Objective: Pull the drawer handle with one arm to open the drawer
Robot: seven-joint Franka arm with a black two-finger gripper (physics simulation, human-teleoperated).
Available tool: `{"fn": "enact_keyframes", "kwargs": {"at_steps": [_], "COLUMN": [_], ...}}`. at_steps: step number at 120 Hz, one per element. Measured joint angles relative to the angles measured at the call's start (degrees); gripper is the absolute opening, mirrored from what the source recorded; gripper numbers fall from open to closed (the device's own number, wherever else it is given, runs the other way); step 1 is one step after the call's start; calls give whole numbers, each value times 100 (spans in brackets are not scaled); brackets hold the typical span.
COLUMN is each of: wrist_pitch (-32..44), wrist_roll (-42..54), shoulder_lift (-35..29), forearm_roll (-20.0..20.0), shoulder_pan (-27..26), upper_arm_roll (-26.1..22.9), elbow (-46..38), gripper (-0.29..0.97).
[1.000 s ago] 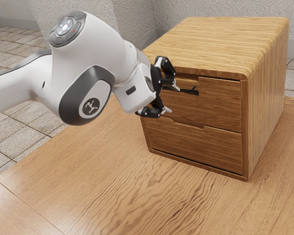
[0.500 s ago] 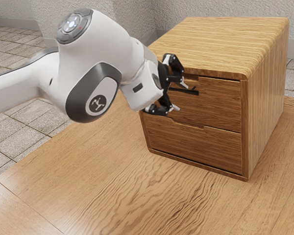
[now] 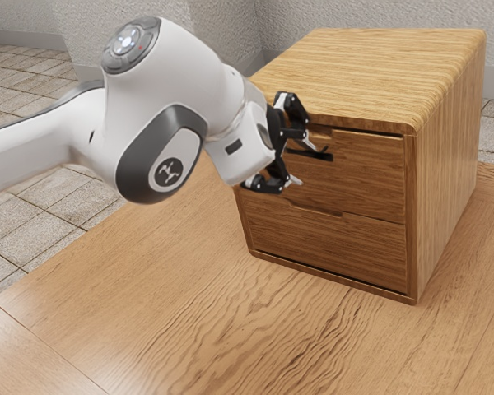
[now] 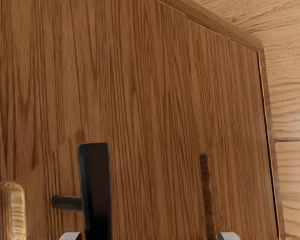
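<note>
A plain indoor room, homely rather than industrial, and a simulator's render of one. The floor (image 3: 25,222) is laid in grey stone-look tiles with dark grout. The wall (image 3: 222,25) behind is rough grey plaster with a baseboard (image 3: 16,39) at its foot. A broad table (image 3: 189,329) of oak-like planks takes the foreground, and on it stands a small cabinet (image 3: 379,74) of the same wood with two drawers (image 3: 354,177) — household furniture.
</note>
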Motion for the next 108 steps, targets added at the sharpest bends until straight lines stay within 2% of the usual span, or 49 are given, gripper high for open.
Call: {"fn": "enact_keyframes", "kwargs": {"at_steps": [54,108], "wrist_pitch": [-9,-6], "wrist_roll": [10,9], "shoulder_lift": [-21,-48], "forearm_roll": [2,3], "shoulder_pan": [1,14], "upper_arm_roll": [86,88], "elbow": [-10,-38], "gripper": [32,16]}}
